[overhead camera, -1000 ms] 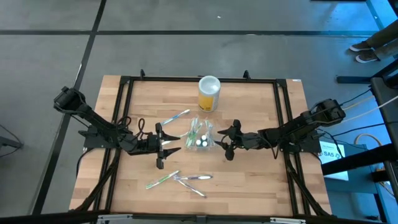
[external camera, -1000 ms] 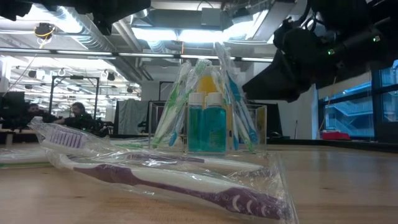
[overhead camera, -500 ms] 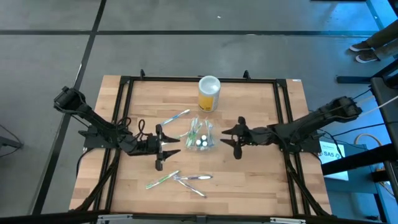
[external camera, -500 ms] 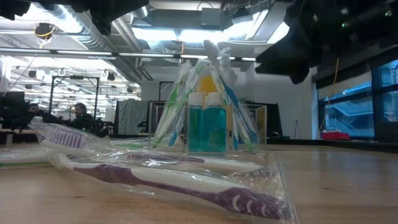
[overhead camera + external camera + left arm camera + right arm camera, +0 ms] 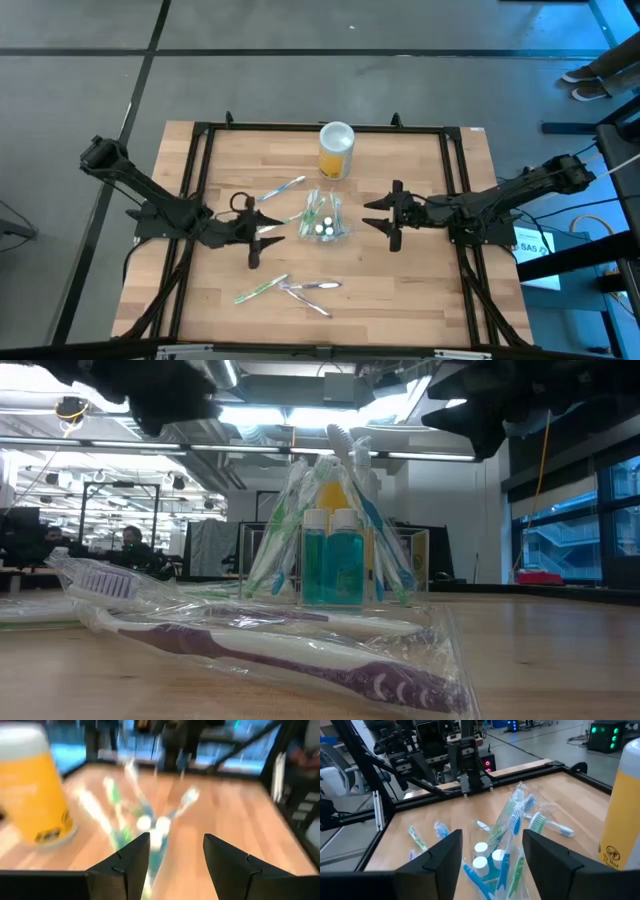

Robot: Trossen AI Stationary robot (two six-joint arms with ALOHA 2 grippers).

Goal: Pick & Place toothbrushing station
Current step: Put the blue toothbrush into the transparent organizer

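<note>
The toothbrushing station [image 5: 322, 218] is a small clear container standing on its base at the table's middle. It holds wrapped toothbrushes and three teal bottles with white caps [image 5: 333, 565]. My left gripper [image 5: 268, 238] hovers open just left of it, above the table. In the left wrist view the station [image 5: 145, 827] lies ahead of the open fingers [image 5: 135, 857]. My right gripper [image 5: 372, 215] hovers open to its right, a short way off, raised above the table. The right wrist view shows the station [image 5: 495, 855] ahead between the parted fingers [image 5: 447, 855].
A yellow canister with a white lid [image 5: 336, 150] stands at the far middle. Loose wrapped toothbrushes lie left of the station [image 5: 280, 188] and toward the near edge [image 5: 262, 289], [image 5: 312, 290]; a purple one [image 5: 270, 650] fills the low view's foreground. Black rails [image 5: 196, 200] edge the table.
My right gripper has risen and drawn back from the station toward the table's right edge. My left gripper has stayed beside the station and tipped its fingers down a little. The station has not moved.
</note>
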